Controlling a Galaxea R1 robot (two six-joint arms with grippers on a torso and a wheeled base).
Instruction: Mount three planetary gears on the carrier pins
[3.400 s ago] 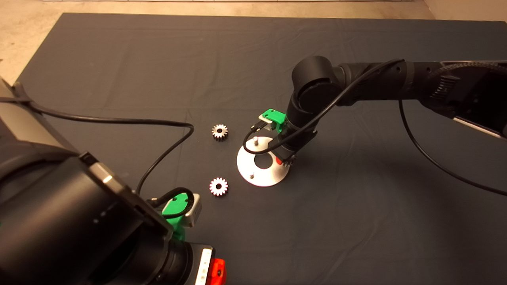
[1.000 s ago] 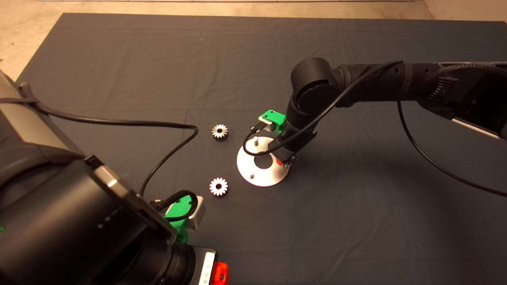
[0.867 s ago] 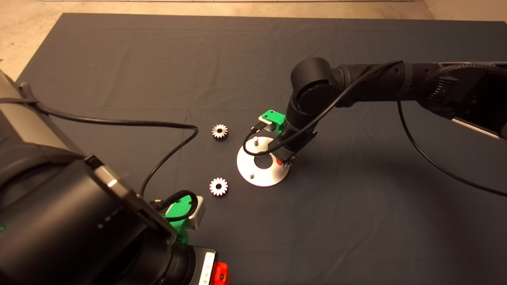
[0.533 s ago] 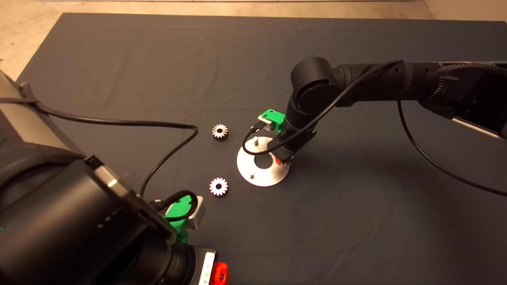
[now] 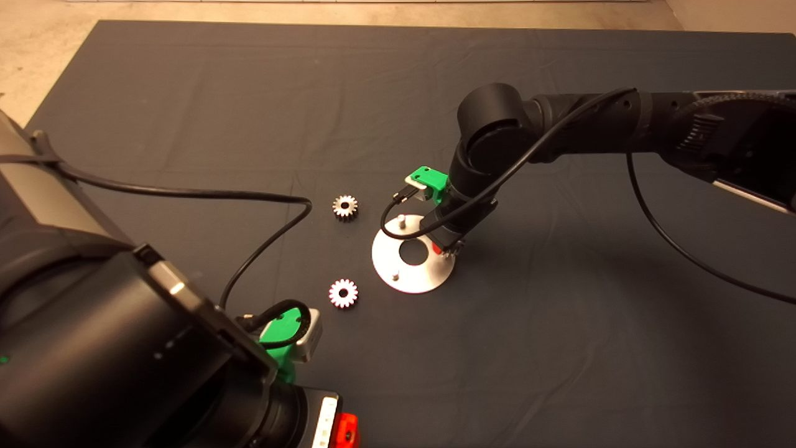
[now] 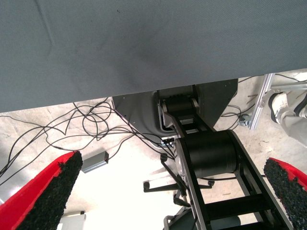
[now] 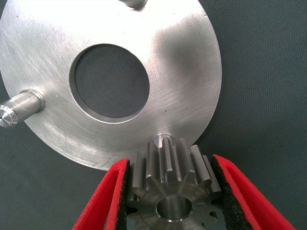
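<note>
Right gripper [image 7: 170,203] pinches gear [image 7: 172,191] over disc's [image 5: 429,280] right rim; left gripper [image 6: 168,191] spread, parked near-left.

The head camera looks steeply down from high above the mat [image 5: 559,348], taking in both arms. The right wrist camera sits very close over the disc [image 7: 187,72], facing down past its own claw [image 7: 170,191]; both views share that disc [image 5: 429,274]. The left wrist camera faces away past the mat's edge toward the floor [image 6: 115,191].
</note>
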